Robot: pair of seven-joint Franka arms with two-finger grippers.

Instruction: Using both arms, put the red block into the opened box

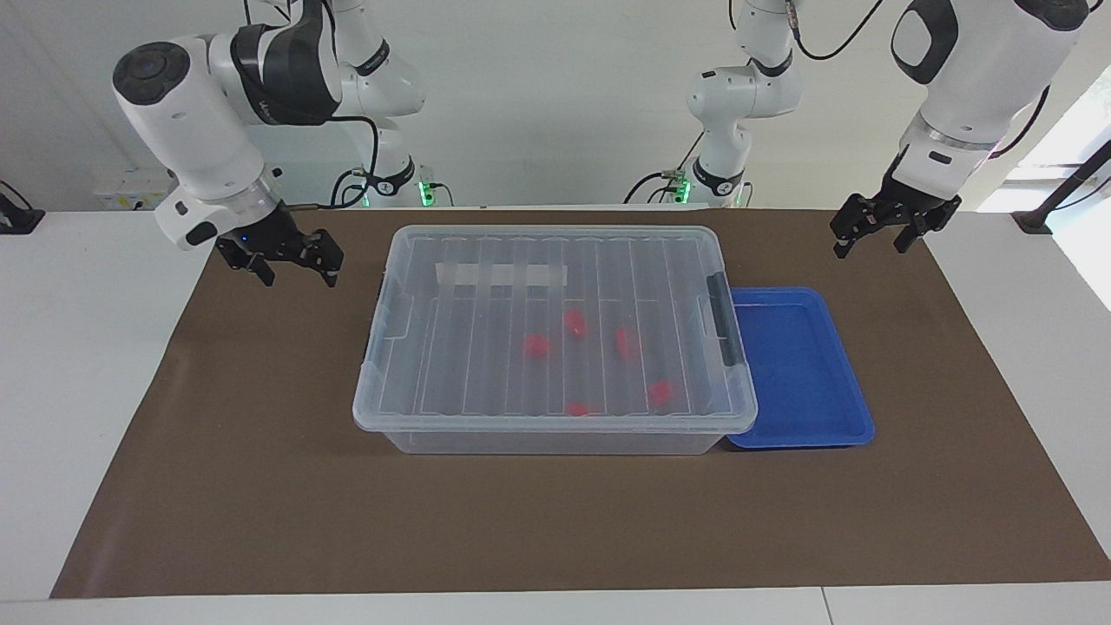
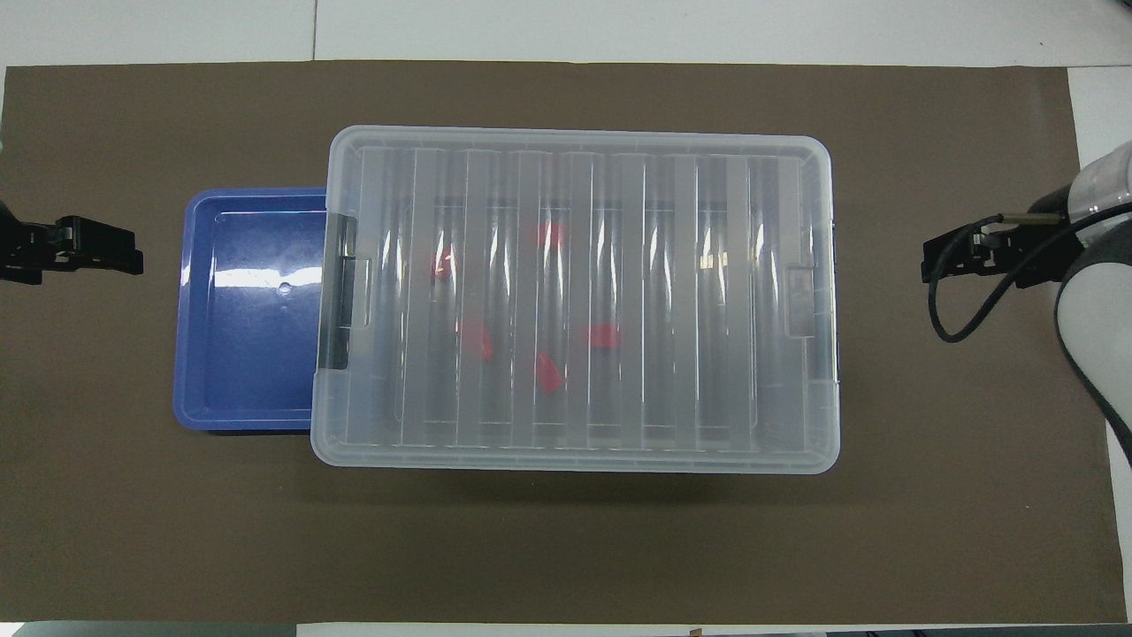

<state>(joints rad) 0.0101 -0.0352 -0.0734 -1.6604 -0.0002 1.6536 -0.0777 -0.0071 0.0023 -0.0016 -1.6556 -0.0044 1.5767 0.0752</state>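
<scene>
**Lidded box, both grippers clear of it**

The brown mat [image 1: 217, 486] lay bare along every edge. The box [image 1: 555, 334] sat mid-mat, lid on, long axis running between the arms' ends, blue tray [image 1: 803, 373] touching its latch end. Red blocks [image 1: 536, 345] lay scattered inside. Left gripper [image 1: 878, 227] and right gripper [image 1: 286, 260] hung spread, empty, over bare mat.

Bright, even light – glare streaks on box lid [image 2: 575, 292] & blue tray [image 2: 252, 279]; sharp pics, soft shadows.
</scene>
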